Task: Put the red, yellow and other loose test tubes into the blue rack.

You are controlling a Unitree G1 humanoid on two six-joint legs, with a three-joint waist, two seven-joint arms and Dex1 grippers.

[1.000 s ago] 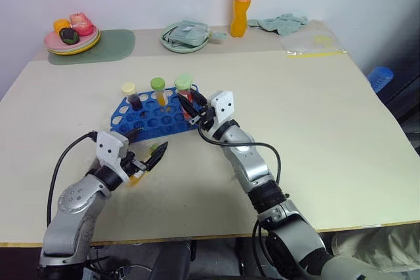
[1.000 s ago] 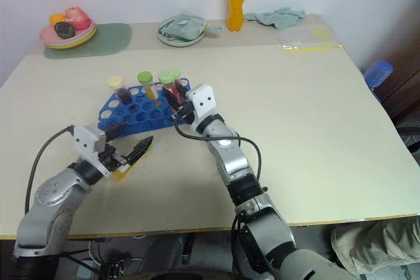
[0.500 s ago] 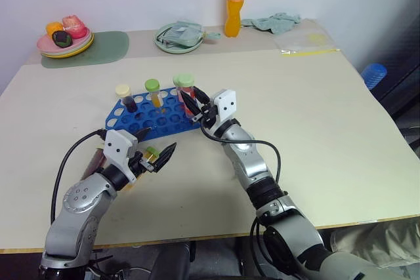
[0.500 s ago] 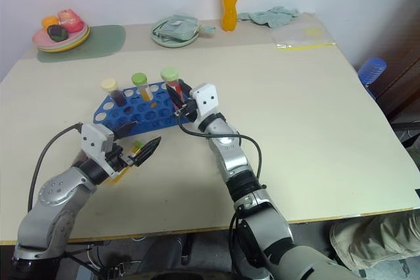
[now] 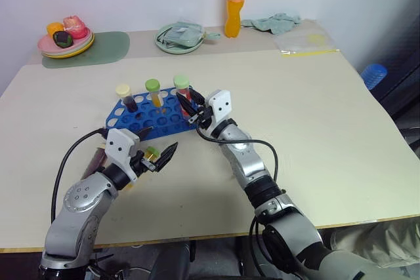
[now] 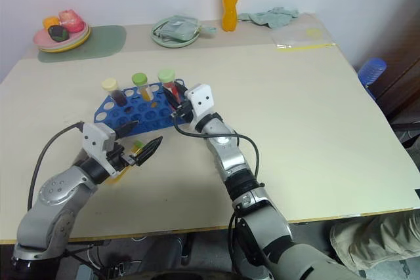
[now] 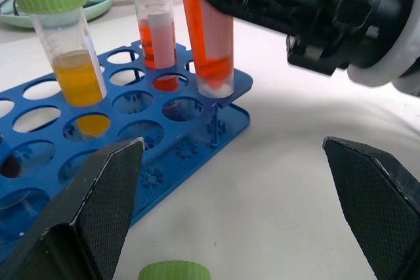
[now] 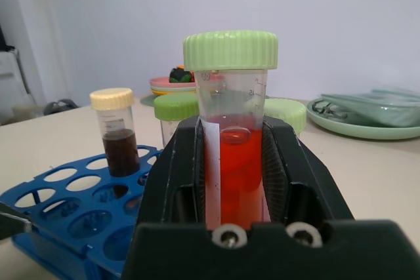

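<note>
Beige counter point(image 5: 315, 122) carries the blue rack point(image 5: 141, 121) left of centre. Right end effector point(image 5: 190, 106) is clamped on a red-filled test tube point(image 8: 231, 162) at the rack's right end. Left end effector point(image 5: 156, 151) gapes wide, empty, near a loose green-capped tube point(image 7: 174, 271).

Twin head views high above the table point(image 5: 315, 96); wrist views close on the blue rack point(image 7: 197, 129).

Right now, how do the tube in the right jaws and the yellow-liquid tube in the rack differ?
The held tube has red liquid and is clamped in the right gripper, its base at a corner hole of the blue rack. The yellow-liquid tube holds orange-yellow liquid and stands free in a hole, ungripped. Both are upright, clear, with green screw caps.
</note>
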